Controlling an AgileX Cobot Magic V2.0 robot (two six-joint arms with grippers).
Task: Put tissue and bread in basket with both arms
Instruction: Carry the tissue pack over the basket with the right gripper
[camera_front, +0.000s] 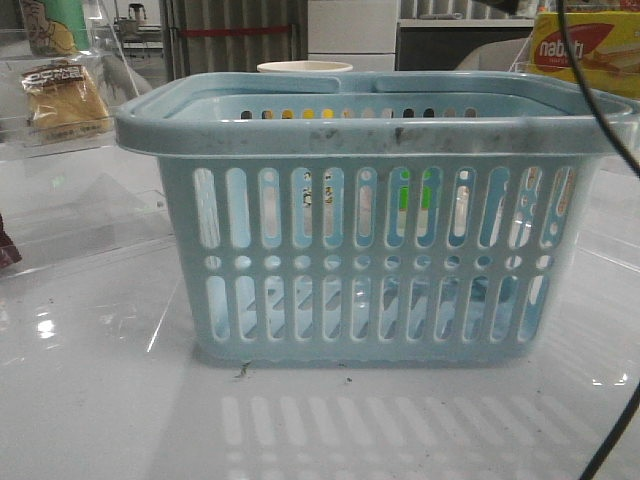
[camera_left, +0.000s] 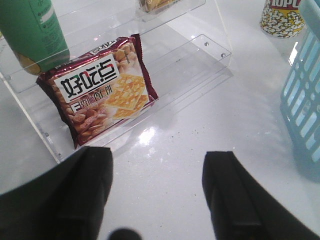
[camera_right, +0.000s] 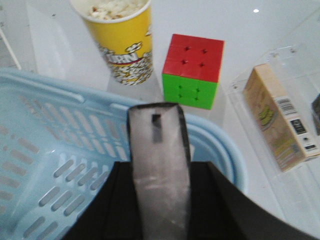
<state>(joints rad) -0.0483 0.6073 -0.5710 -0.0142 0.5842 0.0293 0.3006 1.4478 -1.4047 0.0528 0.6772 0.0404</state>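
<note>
Bread (camera_front: 65, 100) is sitting on the clear shelf (camera_front: 40, 142) at far left, outside the basket (camera_front: 370, 135), while my left claw (camera_left: 157, 195) is hanging wide open, gripping nothing, over the bench (camera_left: 175, 150) and facing a maroon cracker packet (camera_left: 100, 90). My right claw (camera_right: 160, 200) is clamping the tissue (camera_right: 159, 150) above the basket's rim, near the popcorn cup (camera_right: 120, 40) and colour cube (camera_right: 192, 70).
</note>
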